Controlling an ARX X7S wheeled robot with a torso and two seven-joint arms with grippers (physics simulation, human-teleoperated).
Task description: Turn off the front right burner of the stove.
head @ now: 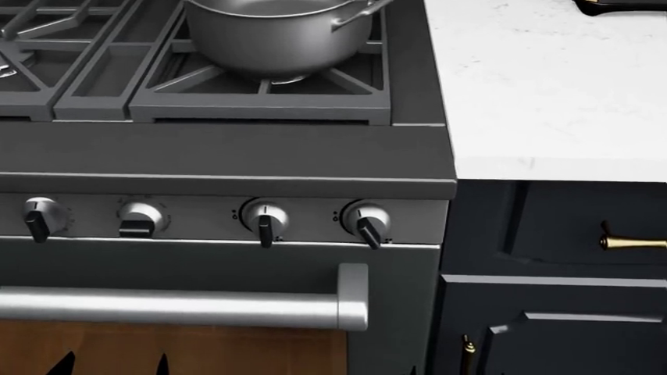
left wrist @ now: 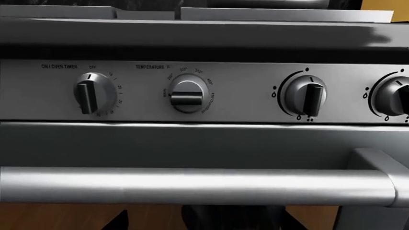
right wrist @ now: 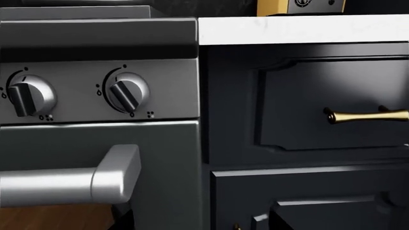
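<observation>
The stove fills the head view. A steel pot stands on the front right grate and hides the front right burner head. The silver panel carries four black-pointer knobs. The rightmost knob has its pointer tilted off vertical; it also shows in the right wrist view. The knob beside it points straight down. My left gripper is open, low in front of the oven door, below the bar handle. My right gripper shows only dark finger tips, spread apart, low before the stove's right edge.
A navy cabinet with a brass handle stands right of the stove under a white countertop. The oven bar handle juts out between the grippers and the knob panel. Timer and temperature knobs sit at the panel's left.
</observation>
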